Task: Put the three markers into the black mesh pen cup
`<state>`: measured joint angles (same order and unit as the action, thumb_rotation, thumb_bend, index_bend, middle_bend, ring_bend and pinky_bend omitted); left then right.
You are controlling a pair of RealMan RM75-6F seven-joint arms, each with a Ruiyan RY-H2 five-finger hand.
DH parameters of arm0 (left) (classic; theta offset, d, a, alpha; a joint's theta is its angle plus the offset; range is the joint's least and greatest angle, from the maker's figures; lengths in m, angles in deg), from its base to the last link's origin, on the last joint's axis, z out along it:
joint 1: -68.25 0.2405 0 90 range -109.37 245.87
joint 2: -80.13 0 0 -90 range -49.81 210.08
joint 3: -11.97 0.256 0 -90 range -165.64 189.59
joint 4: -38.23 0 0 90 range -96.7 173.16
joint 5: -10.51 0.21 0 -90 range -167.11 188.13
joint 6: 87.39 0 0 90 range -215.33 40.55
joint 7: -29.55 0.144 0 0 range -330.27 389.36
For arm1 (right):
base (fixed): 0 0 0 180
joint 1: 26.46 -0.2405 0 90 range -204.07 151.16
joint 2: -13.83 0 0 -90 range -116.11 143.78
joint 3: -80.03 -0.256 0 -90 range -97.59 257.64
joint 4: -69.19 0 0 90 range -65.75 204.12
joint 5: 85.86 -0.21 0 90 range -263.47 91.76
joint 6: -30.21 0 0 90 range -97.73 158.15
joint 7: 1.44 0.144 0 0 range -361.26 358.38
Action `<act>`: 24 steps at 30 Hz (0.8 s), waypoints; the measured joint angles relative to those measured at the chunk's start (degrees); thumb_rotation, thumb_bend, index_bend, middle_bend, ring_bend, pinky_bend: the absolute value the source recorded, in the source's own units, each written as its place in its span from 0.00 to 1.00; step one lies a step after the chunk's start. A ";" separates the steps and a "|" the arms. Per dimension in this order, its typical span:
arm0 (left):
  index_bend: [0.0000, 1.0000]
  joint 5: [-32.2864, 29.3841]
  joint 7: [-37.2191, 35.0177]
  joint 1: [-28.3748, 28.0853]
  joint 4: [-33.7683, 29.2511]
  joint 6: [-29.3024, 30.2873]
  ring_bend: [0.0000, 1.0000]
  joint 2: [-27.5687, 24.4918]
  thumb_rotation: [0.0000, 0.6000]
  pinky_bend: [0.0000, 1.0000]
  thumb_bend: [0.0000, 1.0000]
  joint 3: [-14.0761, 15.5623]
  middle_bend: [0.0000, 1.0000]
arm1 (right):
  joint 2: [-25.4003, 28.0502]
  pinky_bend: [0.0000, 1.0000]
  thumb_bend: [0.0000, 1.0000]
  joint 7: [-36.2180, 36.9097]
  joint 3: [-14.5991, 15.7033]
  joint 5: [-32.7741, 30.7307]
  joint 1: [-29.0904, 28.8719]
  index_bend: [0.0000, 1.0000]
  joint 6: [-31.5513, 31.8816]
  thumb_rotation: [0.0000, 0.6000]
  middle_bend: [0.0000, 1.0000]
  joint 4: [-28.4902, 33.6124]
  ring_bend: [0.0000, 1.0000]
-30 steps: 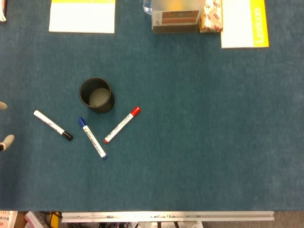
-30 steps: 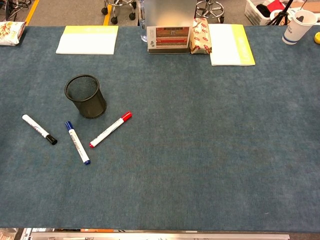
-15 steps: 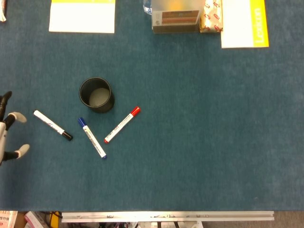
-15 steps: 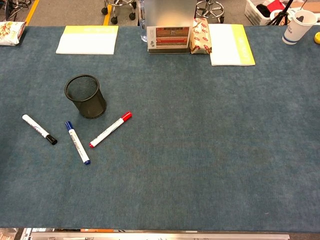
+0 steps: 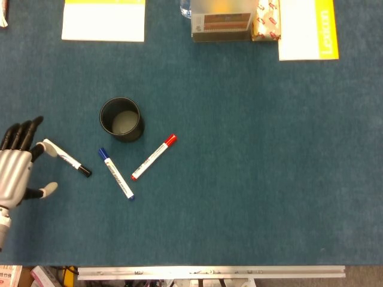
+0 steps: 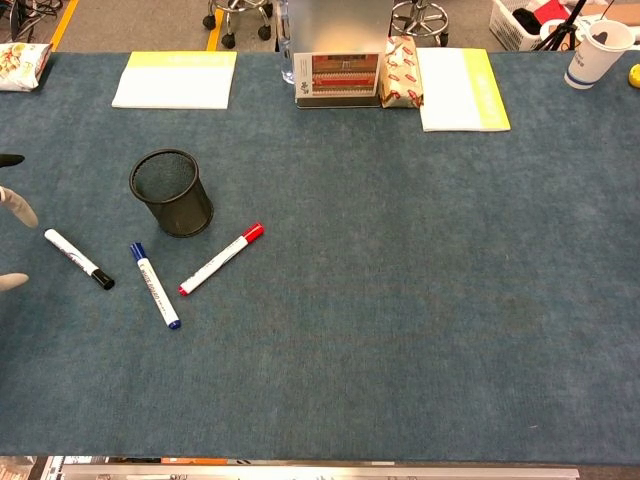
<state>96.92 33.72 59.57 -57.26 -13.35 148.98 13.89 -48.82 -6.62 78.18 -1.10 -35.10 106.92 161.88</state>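
The black mesh pen cup (image 5: 121, 119) (image 6: 172, 192) stands upright and empty on the blue table at the left. Below it lie three white markers: a black-capped one (image 5: 66, 158) (image 6: 78, 259) furthest left, a blue-capped one (image 5: 116, 174) (image 6: 154, 285) in the middle, and a red-capped one (image 5: 154, 156) (image 6: 220, 258) to the right. My left hand (image 5: 17, 166) (image 6: 12, 232) has come in at the left edge, open, fingers spread, holding nothing. Its fingertips overlap the white end of the black-capped marker in the head view. The right hand is not visible.
Along the far edge lie a yellow-and-white notepad (image 5: 103, 20) (image 6: 175, 79), a small display box (image 5: 221, 21) (image 6: 337, 70), a snack packet (image 6: 401, 72) and a white-and-yellow book (image 5: 307, 28) (image 6: 460, 90). A paper cup (image 6: 592, 53) stands at the far right corner.
My left hand has moved in from the left edge toward the black-capped marker. The markers and cup have not moved.
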 measured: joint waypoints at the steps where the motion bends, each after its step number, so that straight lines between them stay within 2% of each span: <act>1: 0.41 -0.19 -0.15 -0.20 -0.09 -0.57 0.00 -0.09 1.00 0.00 0.13 0.06 0.00 | 0.01 0.41 0.00 -0.05 0.03 0.01 0.00 0.08 -0.01 1.00 0.16 0.03 0.11; 10: 0.41 -2.83 -5.51 -3.96 -3.10 -8.34 0.00 -3.20 1.00 0.00 0.16 0.27 0.00 | -0.06 0.41 0.00 -0.51 0.14 -0.30 0.02 0.08 -0.19 1.00 0.16 0.12 0.11; 16: 0.41 -3.84 -5.57 -5.98 -2.80 -11.57 0.00 -2.76 1.00 0.00 0.22 0.00 0.00 | 0.00 0.41 0.00 -0.64 0.13 -0.48 0.07 0.08 -0.13 1.00 0.16 0.31 0.11; 24: 0.41 -6.57 -5.45 -9.80 -2.17 -17.94 0.00 -1.83 1.00 0.00 0.26 -0.64 0.00 | 0.20 0.41 0.00 -0.31 -0.01 -0.52 0.12 0.08 0.15 1.00 0.17 0.35 0.11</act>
<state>90.36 28.27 49.77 -59.43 -31.29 147.16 13.24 -48.63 -6.92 78.17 -1.62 -34.98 107.07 162.23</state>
